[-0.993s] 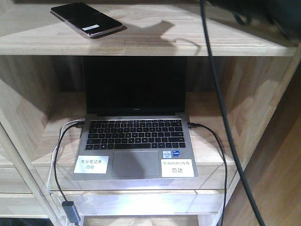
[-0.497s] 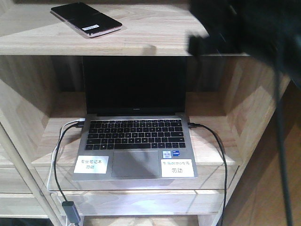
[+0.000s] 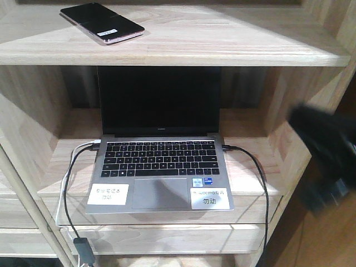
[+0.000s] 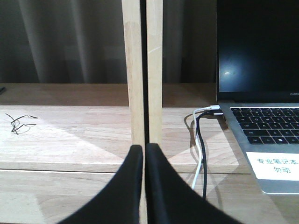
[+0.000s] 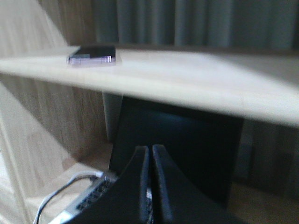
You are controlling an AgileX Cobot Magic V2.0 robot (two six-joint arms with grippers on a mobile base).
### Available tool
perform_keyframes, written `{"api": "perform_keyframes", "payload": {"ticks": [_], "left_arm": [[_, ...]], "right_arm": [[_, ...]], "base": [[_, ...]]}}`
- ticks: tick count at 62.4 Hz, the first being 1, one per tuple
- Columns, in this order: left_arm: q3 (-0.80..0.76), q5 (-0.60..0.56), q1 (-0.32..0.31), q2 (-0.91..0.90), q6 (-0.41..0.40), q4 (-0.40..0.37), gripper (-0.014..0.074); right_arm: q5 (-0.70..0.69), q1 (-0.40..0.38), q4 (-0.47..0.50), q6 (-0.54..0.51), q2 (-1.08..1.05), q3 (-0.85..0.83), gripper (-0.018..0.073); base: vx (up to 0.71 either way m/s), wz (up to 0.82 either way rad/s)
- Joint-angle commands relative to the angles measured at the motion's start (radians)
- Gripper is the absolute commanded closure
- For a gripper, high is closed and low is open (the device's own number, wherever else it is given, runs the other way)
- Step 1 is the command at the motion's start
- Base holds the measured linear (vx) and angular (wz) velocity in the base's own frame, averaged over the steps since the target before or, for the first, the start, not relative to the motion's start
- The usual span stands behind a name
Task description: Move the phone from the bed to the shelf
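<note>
The black phone (image 3: pixel 102 23) lies flat on the top board of the light wood shelf (image 3: pixel 222 47), at its left end; the right wrist view shows the phone (image 5: pixel 91 54) edge-on on that board. My right gripper (image 5: pixel 150 150) is shut and empty, below board level, in front of the laptop screen. The right arm is a dark blur at the front view's right edge. My left gripper (image 4: pixel 144 148) is shut and empty, facing the shelf's upright divider (image 4: pixel 142 70). The bed is out of view.
An open grey laptop (image 3: pixel 160 167) with a black screen sits on the lower board, with cables (image 3: pixel 71 183) plugged in on both sides. A small tangle of black wire (image 4: pixel 18 123) lies on the board left of the divider.
The right arm has pulled away from the top board and dropped down to the right side of the front view. The phone has stayed put on the shelf.
</note>
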Motion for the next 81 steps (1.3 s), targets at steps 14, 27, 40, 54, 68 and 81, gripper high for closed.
{"api": "perform_keyframes", "payload": {"ticks": [14,27,40,54,68,81], "left_arm": [[0.007,-0.07,0.0,-0.008,0.0,-0.009,0.0595],[0.007,-0.07,0.0,-0.008,0.0,-0.009,0.0595],[0.007,-0.07,0.0,-0.008,0.0,-0.009,0.0595],[0.007,-0.07,0.0,-0.008,0.0,-0.009,0.0595],[0.007,-0.07,0.0,-0.008,0.0,-0.009,0.0595],[0.007,-0.07,0.0,-0.008,0.0,-0.009,0.0595]], "right_arm": [[-0.064,0.001,0.086,-0.009,-0.206,0.172,0.0564],[-0.065,0.001,0.129,-0.009,-0.269,0.269,0.0564],[-0.057,-0.003,0.129,-0.01,-0.267,0.295,0.0564],[-0.059,-0.003,0.129,-0.011,-0.267,0.295,0.0564],[-0.064,-0.003,0.126,-0.012,-0.267,0.295,0.0564],[-0.065,-0.003,-0.087,0.116,-0.267,0.295,0.0564]], "base": [[0.0,0.0],[0.0,0.0],[0.0,0.0],[0.0,0.0],[0.0,0.0],[0.0,0.0]]}}
